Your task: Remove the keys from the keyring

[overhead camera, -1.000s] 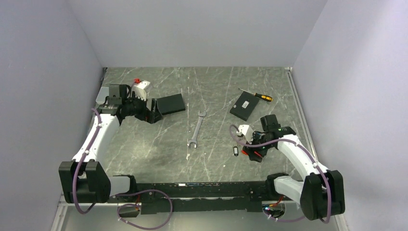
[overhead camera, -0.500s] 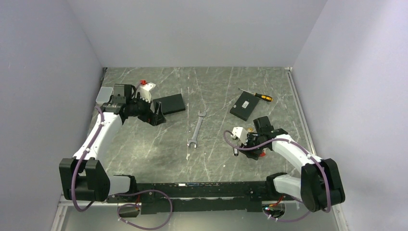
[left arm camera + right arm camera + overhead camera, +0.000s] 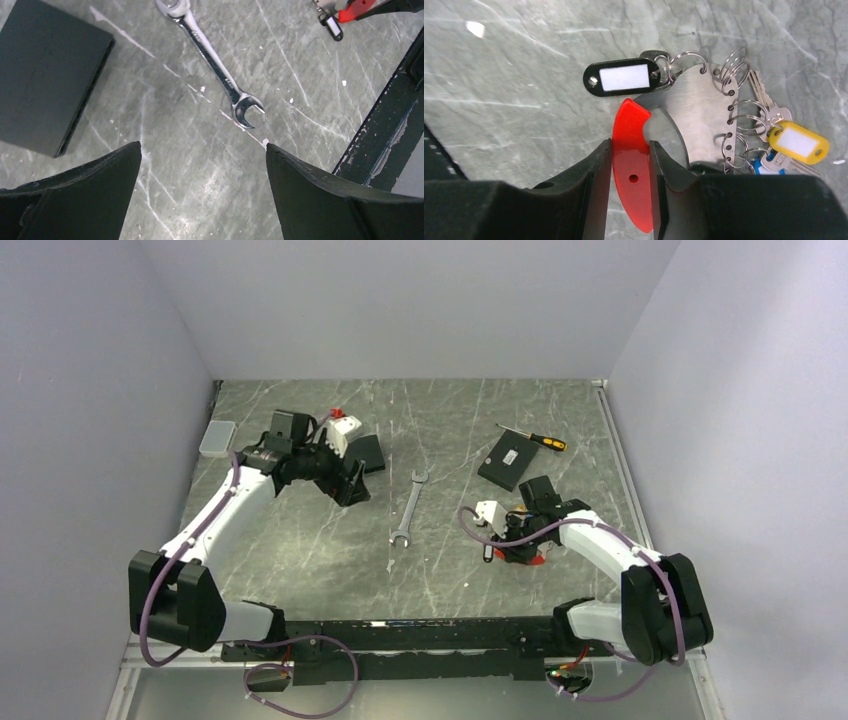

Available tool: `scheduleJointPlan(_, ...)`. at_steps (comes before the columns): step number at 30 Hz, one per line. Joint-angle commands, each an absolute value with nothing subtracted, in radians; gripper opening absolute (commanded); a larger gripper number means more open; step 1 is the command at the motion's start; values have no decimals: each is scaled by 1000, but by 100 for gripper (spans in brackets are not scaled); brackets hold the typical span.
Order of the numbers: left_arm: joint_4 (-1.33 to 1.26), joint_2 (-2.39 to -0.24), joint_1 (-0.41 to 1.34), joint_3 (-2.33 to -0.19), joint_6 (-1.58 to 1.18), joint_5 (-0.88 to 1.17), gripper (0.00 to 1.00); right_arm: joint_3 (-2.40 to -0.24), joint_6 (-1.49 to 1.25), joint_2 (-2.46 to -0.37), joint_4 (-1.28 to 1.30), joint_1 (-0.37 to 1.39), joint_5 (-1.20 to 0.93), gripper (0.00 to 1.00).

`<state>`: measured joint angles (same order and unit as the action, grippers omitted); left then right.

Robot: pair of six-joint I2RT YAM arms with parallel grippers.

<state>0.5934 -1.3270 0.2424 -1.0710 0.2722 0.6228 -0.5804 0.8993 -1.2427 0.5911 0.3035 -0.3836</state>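
Top view: R arm has barely shifted over the near side of the desk point(image 3: 450, 420), right of its middle. The right hand point(image 3: 514, 546) now sits on the keyring point(image 3: 530, 559), and its fingers have narrowed a lot in the last sec. L arm has swung from the far-left corner twd the desk's middle. The left hand point(image 3: 350, 484) hangs released just by a black box point(image 3: 368, 450), w/ a wrench point(image 3: 408, 507) betw it and the keyring.

L wrist view: fingers spread wide, nothing betw them. Wrench point(image 3: 210, 52) lies below, black box point(image 3: 45, 75) beside it. A black tag point(image 3: 332, 26) and a red bit show well apart from the hand.

R wrist view: fingers are clenched on the keyring's red tab point(image 3: 629, 150), touching both its sides. The steel plate point(image 3: 701, 115) lies flat on the desk. The keys point(image 3: 769, 117), w/ yellow, blue and black tags, all hang on small rings along its edge.

Meaning: keyring looks pinned, no key off yet. Prob the L hand must come over to work one off.
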Motion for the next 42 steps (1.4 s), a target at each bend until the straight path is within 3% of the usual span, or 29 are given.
scheduleJointPlan(1,577,-1344,285,-1097,315,668,99,-666,841,-1233,681,313,-539,21)
scheduleJointPlan(5,742,-1317,290,-1138,466,650,99,-728,795,-1235,719,311,-600,19)
scheduleJointPlan(8,849,-1226,290,-1152,737,614,99,-748,762,-1232,721,311,-630,19)
scheduleJointPlan(12,719,-1031,306,-1001,945,731,99,-754,734,-1249,698,311,-660,19)
scheduleJointPlan(16,546,-941,436,-828,1113,823,99,-794,748,-1295,740,297,-637,30)
scheduleJointPlan(20,421,-1053,681,-842,1064,714,99,-850,715,-1366,783,192,-646,43)
scheduleJointPlan(24,422,-1272,814,-983,987,667,99,-866,731,-1393,792,43,-666,44)
scheduleJointPlan(28,122,-1418,910,-922,1042,567,99,-855,794,-1411,810,-60,-639,44)
scheduleJointPlan(31,-125,-1534,967,-894,1144,508,88,-845,827,-1415,827,-123,-630,44)
scheduleJointPlan(36,-255,-1728,986,-951,1287,480,63,-805,834,-1427,769,-184,-587,44)
scheduleJointPlan(42,-384,-1881,985,-968,1417,510,53,-823,845,-1487,789,-193,-595,44)
